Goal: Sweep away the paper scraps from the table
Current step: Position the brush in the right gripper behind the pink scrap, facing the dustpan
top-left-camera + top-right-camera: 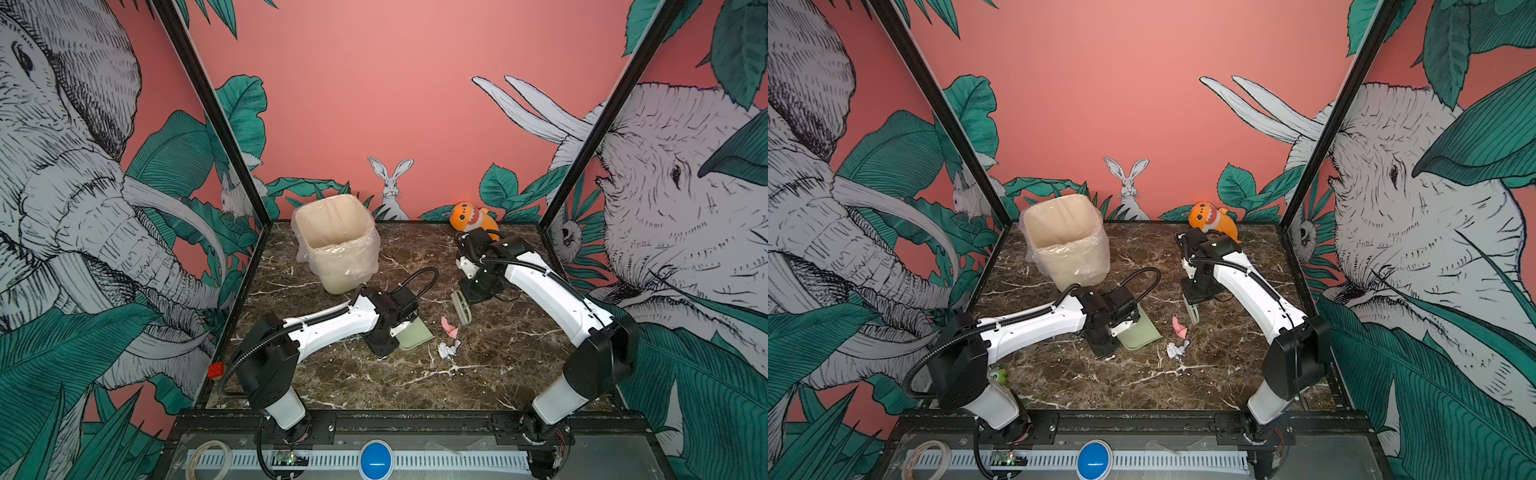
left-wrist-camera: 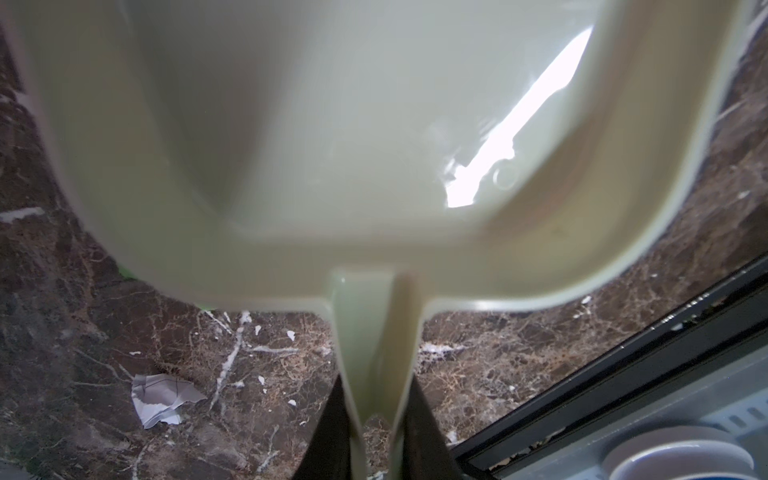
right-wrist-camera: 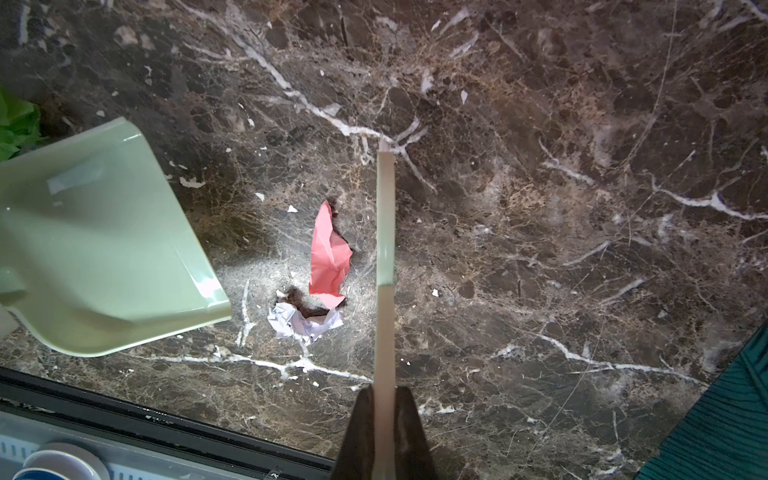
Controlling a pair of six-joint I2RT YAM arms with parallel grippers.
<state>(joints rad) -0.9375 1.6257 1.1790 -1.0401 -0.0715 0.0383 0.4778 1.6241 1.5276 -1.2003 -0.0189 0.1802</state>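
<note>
Left claw [image 2: 380, 432] pinches the handle of the pale green dustpan [image 2: 332, 145]; the right claw [image 3: 384, 432] is pressed together on the brush [image 3: 385, 249]. The step in hand looks like sweeping: a pink scrap [image 3: 328, 253] and a white scrap [image 3: 305, 322] lie on the surface [image 3: 540, 208] between brush and pan. Next, the brush would need to draw them toward the pan's lip, kept low. Only the wrist views show a green scrap [image 3: 16, 124] beside the pan; neither top view shows it.
</note>
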